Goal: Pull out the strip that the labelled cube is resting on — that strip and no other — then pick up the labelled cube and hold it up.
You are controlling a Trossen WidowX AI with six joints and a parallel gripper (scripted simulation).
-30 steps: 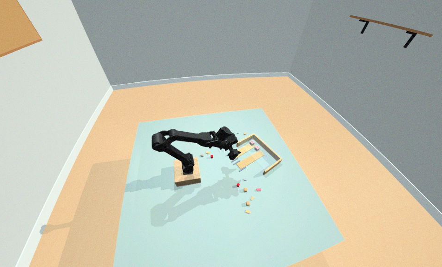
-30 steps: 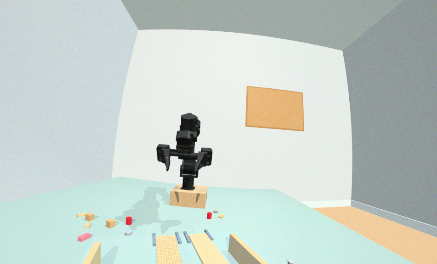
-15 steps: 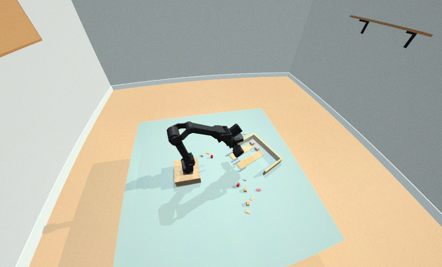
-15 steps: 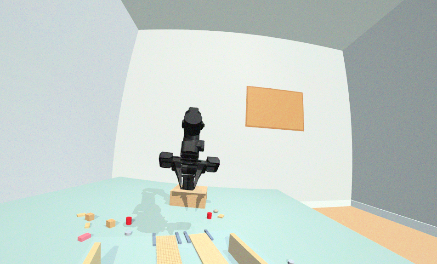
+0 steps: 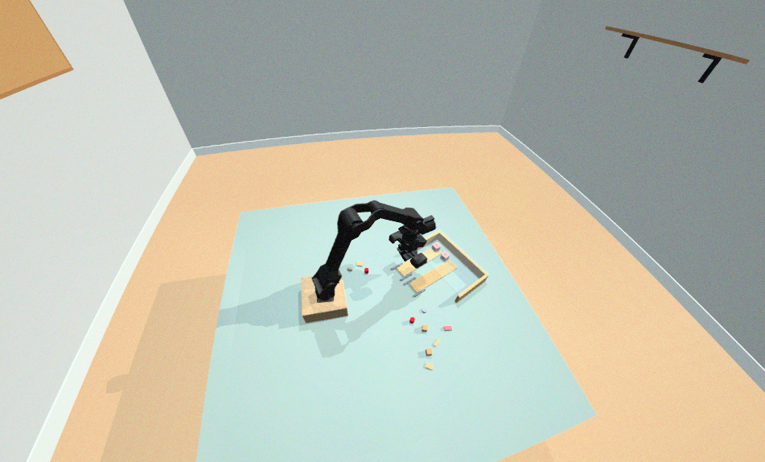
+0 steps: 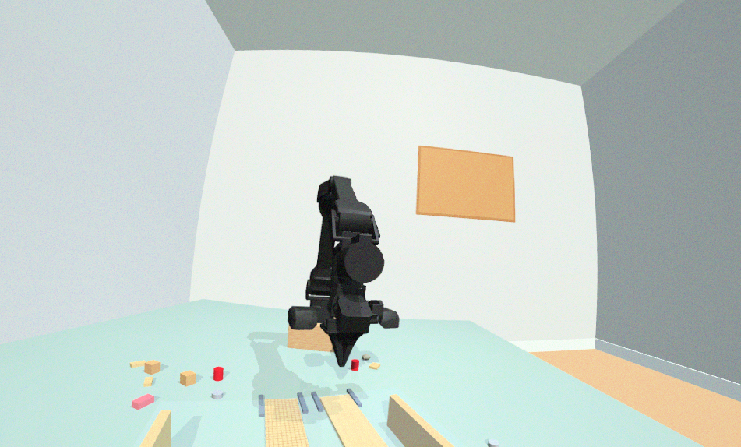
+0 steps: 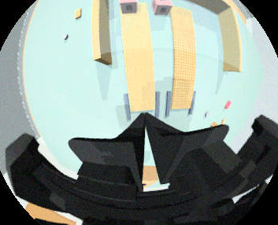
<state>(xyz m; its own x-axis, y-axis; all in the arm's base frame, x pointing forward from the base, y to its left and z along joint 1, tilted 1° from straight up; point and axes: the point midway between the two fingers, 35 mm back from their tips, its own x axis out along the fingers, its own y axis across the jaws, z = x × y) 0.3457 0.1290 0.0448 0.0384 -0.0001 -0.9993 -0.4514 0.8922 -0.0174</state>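
The two pink cubes [image 5: 436, 246] [image 7: 128, 5] sit towards the far ends of the strips, inside the three-sided wall [image 5: 461, 253] [image 6: 417, 425] [image 7: 101, 35]. Both seem to bear a dark mark, so I can't say for certain which is the labelled one (the exterior view shows neither). One looks set on the plain strip [image 5: 405, 269] [image 6: 351, 420] [image 7: 139, 71]; the other is by the left edge of the gridded strip [image 5: 433, 277] [image 6: 284, 420] [image 7: 183, 59] in the wrist view, and whether it touches I can't tell.

That doubt is the first hazard: a misread mark would send the wrong strip out. A crooked or hurried pull could jam against the rails [image 5: 396, 266] [image 6: 353, 397] [image 7: 127, 106], or drag the cube along by friction. The gripper [image 5: 405, 257] [image 6: 340, 364] [image 7: 144, 116] has its fingers together with nothing between them; lowered like that, they might shove the strip instead of gripping it.

Both strips are flat, thin and pale yellow, one smooth, one cross-hatched. The rails are slim blue-grey bars, the wall plain wood-coloured board. Farther out, small red cylinders [image 5: 412, 319] [image 6: 218, 373] and tan blocks [image 5: 424, 327] [image 6: 188, 378] lie on the matt, pale green mat [image 5: 373, 396] [image 6: 111, 344] [image 7: 60, 79].
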